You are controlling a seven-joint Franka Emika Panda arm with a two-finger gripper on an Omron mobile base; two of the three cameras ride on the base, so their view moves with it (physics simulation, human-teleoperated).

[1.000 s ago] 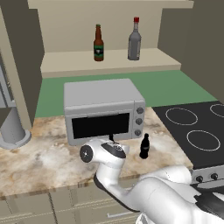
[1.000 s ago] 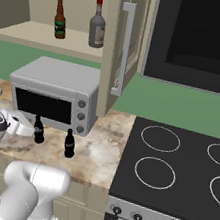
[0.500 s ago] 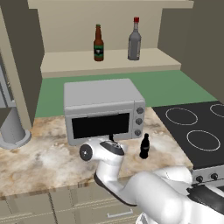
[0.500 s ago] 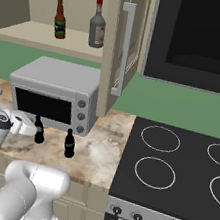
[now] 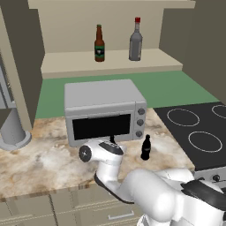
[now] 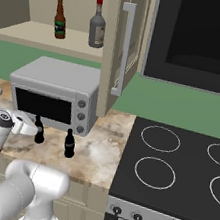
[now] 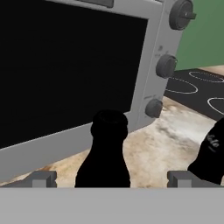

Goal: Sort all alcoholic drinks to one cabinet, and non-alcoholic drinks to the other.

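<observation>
Countertop (image 5: 39,163): cola bottle (image 7: 105,151) upright between open tool (image 7: 111,178) tips.

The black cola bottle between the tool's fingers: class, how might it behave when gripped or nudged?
The cola bottle looks rigid, so probably won't deform. Its narrow neck over a wider body suggests it may tip if pushed high. Its contoured, smooth sides could slip in the open tool.

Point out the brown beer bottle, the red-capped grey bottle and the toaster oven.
brown beer bottle (image 5: 99,45): left base view, on its green label.
grey bottle (image 5: 135,43): left base view, mid-body.
toaster oven (image 6: 57,75): right base view, top panel.
</observation>
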